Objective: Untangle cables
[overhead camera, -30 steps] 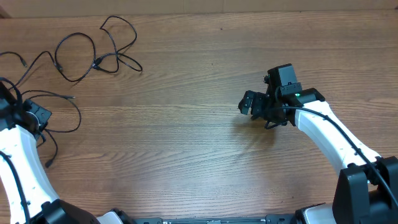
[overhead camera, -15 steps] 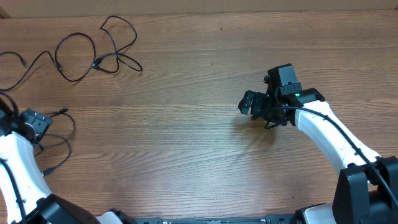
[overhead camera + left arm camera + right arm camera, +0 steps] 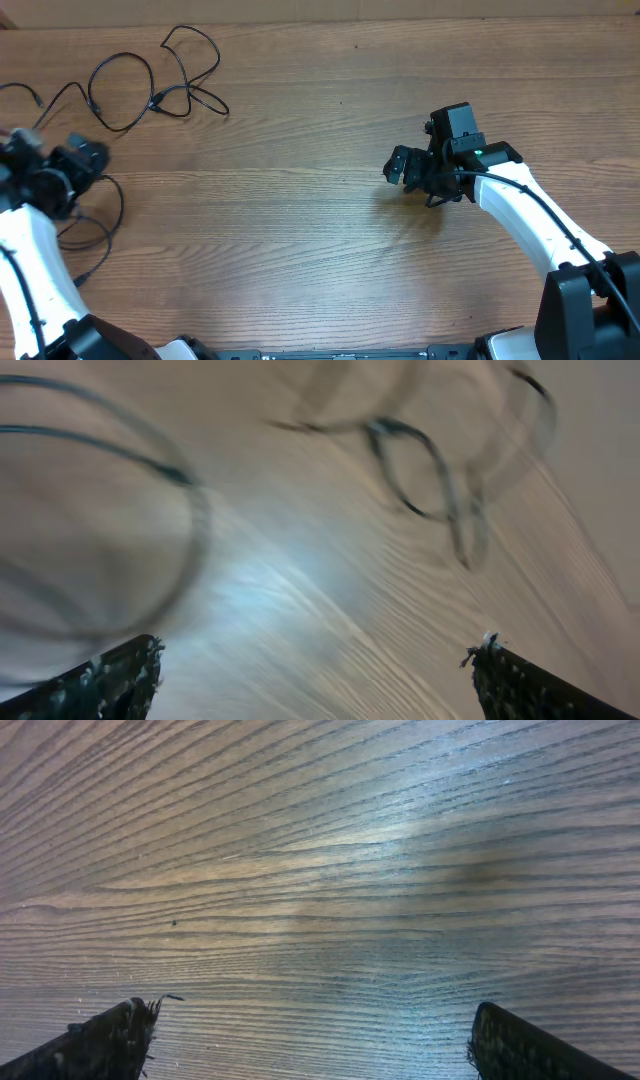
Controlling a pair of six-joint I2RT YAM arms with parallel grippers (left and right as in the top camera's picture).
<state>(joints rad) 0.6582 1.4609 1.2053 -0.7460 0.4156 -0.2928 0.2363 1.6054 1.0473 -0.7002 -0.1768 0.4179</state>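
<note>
Fingers of the left gripper stand spread, cables lying ahead; right gripper likewise spread, far off.

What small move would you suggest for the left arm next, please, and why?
Probably lower the left gripper onto the cable loop lying just beside it, then close. Its jaws stand open and empty, the blurred left wrist view shows cable ahead, and the right gripper sits far off over the table.
</note>
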